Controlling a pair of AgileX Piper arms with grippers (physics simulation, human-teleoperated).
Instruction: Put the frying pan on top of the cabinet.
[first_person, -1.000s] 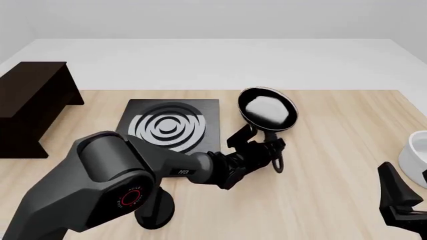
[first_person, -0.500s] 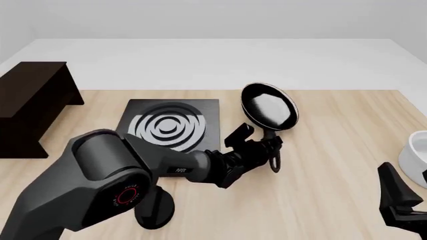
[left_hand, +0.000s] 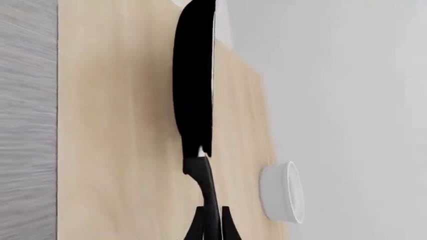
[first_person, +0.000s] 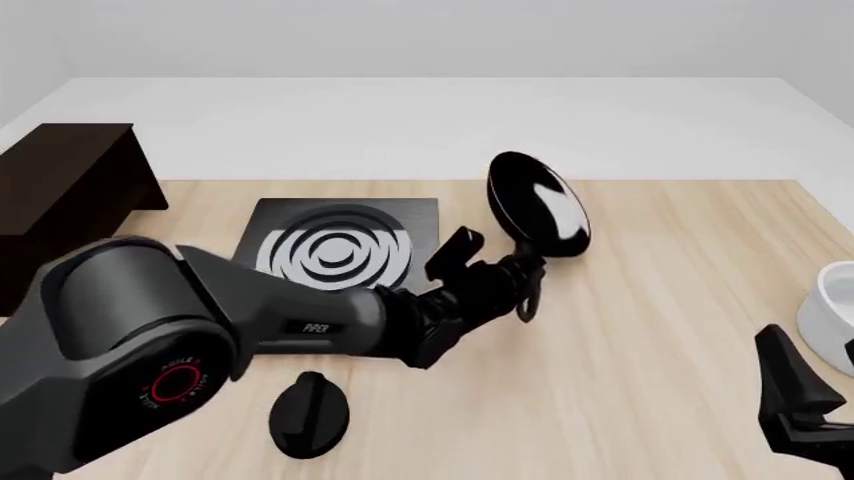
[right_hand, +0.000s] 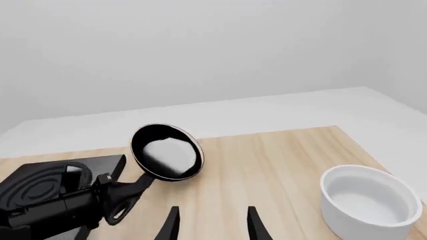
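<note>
The frying pan (first_person: 538, 205) is a small round black pan with a glossy inside, lifted off the table and tilted on edge. My left gripper (first_person: 518, 275) is shut on its thin black handle (left_hand: 205, 187). The pan also shows edge-on in the left wrist view (left_hand: 193, 80) and with its inside showing in the right wrist view (right_hand: 166, 151). The dark brown cabinet (first_person: 60, 200) stands at the table's far left, well away from the pan. My right gripper (right_hand: 210, 225) is open and empty near the table's front right; part of it shows in the front view (first_person: 798, 400).
A flat black stove plate (first_person: 343, 252) with silver rings lies left of the pan. A black knob (first_person: 310, 412) sits near the front. A white bowl (first_person: 834, 300) stands at the right edge; it also shows in the right wrist view (right_hand: 370, 200).
My left gripper has lifted the pan by its handle and moved a little left and up. The pan has rolled further onto its edge. The right arm has not moved.
</note>
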